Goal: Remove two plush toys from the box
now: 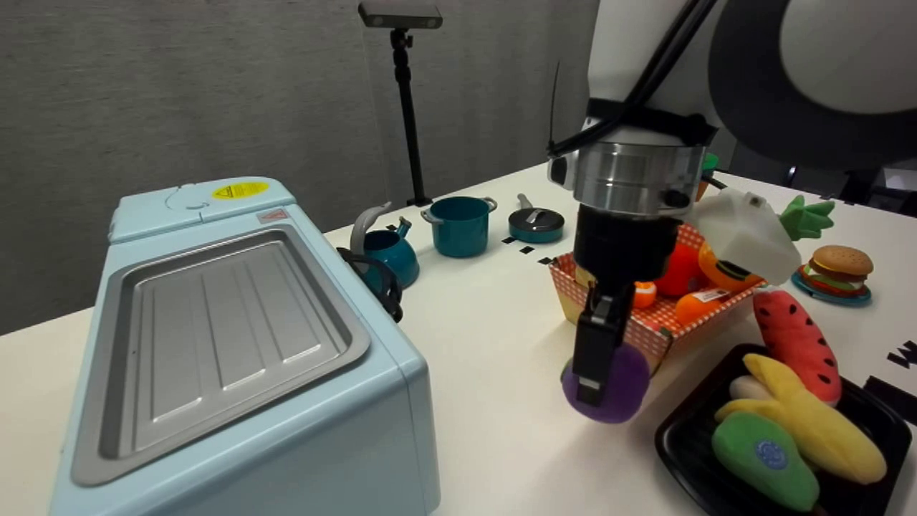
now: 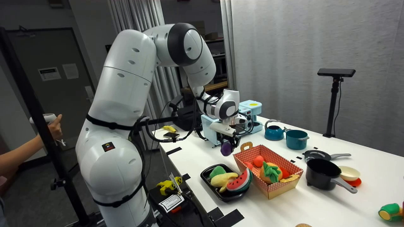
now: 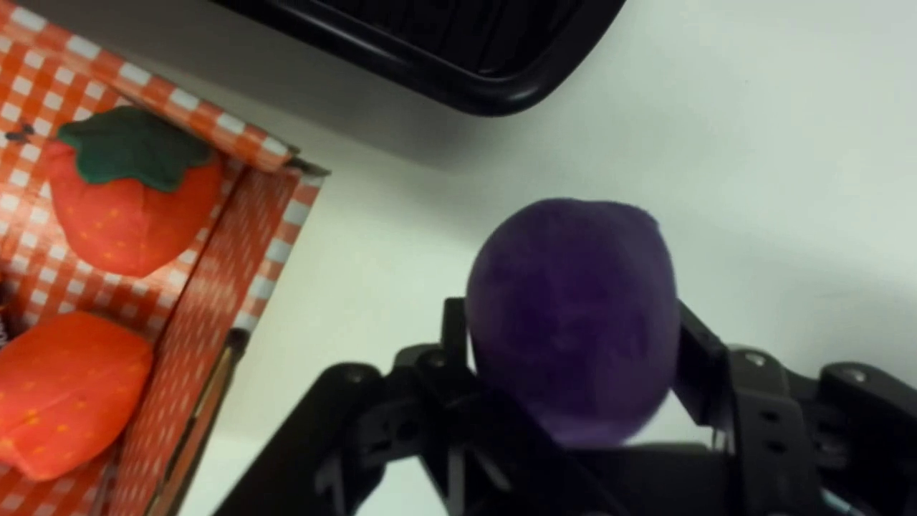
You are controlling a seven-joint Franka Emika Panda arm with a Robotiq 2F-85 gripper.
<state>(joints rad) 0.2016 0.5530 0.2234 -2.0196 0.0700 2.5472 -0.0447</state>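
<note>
My gripper (image 3: 571,315) is opening around the small purple plush (image 3: 573,251), with a finger on each side. The plush also shows below the gripper in both exterior views (image 1: 632,387) (image 2: 225,150). It hangs over the white table, outside the orange basket with chequered lining (image 3: 247,240), just past its end wall. The basket shows in both exterior views (image 1: 648,342) (image 2: 273,154). The round red plush lies inside it beside the orange plush, partly hidden, in both exterior views (image 1: 677,272) (image 2: 284,172). It is out of the wrist view.
Two red strawberry plushes (image 3: 136,215) and the orange plush (image 2: 268,173) lie in the basket. A black tray (image 2: 227,199) with plush pieces stands beside it. The pale-blue container (image 1: 387,430), kettle (image 2: 274,133), teal pot (image 2: 296,139) and black saucepan (image 2: 322,176) stand around.
</note>
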